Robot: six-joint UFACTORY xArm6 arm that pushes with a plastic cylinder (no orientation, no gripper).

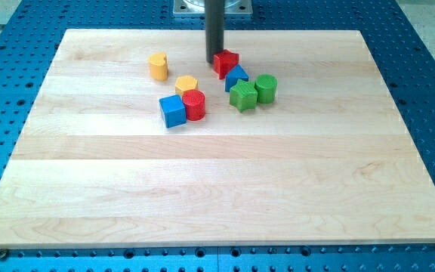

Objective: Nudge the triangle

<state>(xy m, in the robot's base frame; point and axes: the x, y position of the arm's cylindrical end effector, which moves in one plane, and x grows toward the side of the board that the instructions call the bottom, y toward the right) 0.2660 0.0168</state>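
Note:
The blue triangle block lies in the upper middle of the wooden board, touching a red block above it and a green star-like block below it. My tip stands just left of the red block, touching or almost touching its left side, and up-left of the blue triangle. The dark rod rises straight up from the tip to the view's top.
A green cylinder sits right of the green star-like block. A yellow heart-like block is to the left. A yellow hexagon, a red cylinder and a blue cube cluster below-left of my tip.

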